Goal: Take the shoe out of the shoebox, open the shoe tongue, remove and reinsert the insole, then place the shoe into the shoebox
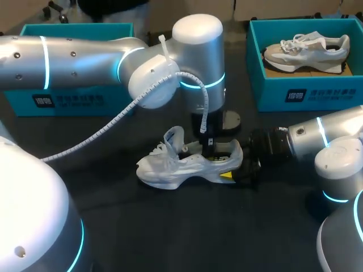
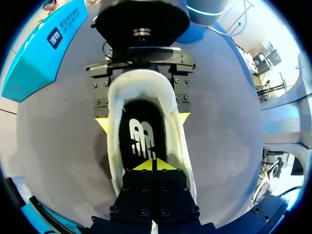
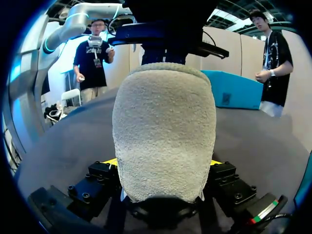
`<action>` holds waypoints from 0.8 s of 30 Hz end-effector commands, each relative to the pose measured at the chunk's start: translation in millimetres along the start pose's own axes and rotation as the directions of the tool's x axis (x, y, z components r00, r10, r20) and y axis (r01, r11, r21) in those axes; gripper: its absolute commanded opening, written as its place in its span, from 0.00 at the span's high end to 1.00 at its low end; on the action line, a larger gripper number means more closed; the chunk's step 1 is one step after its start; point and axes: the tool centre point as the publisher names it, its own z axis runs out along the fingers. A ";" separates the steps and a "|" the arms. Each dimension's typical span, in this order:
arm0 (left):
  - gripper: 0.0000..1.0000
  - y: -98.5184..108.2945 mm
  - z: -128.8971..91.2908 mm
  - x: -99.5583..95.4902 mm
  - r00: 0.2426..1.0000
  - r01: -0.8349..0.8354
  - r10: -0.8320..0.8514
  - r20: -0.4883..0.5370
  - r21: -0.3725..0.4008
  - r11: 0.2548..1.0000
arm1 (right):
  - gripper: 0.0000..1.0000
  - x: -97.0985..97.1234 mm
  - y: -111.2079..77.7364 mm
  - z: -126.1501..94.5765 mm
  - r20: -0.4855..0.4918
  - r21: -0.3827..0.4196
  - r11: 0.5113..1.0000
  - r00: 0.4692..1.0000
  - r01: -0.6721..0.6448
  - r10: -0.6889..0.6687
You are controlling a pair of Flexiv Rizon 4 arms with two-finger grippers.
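Observation:
A white sneaker (image 1: 181, 164) lies on the black table (image 1: 170, 226), toe toward the left. My right gripper (image 1: 238, 168) comes in from the right and is shut on the shoe's heel. In the right wrist view the fuzzy heel (image 3: 163, 131) fills the gap between the fingers (image 3: 111, 162). My left gripper (image 1: 210, 150) reaches down from above into the shoe's opening. In the left wrist view its yellow tips (image 2: 154, 165) are shut together just over the black insole (image 2: 141, 136). Whether they pinch the insole is hidden. The right gripper (image 2: 143, 121) flanks the heel there.
A teal shoebox (image 1: 266, 90) at the back right holds another sneaker (image 1: 306, 48). A second teal box (image 1: 68, 99) stands at the back left, partly hidden behind my left arm. The same box (image 2: 44, 48) shows in the left wrist view.

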 end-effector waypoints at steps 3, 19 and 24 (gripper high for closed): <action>1.00 5.7 -2.9 8.8 1.000 -0.014 0.014 -0.002 0.008 1.000 | 1.00 0.0 -1.1 2.0 0.001 0.005 1.000 1.000 -0.001 0.001; 0.49 1.5 13.8 11.9 0.999 -0.048 0.047 -0.025 -0.008 0.999 | 1.00 0.0 -1.1 2.0 0.001 0.005 1.000 1.000 -0.001 0.001; 0.49 2.3 20.5 11.5 0.998 -0.065 0.065 0.000 0.001 0.998 | 1.00 0.0 -1.1 2.0 0.001 0.005 1.000 1.000 -0.001 0.001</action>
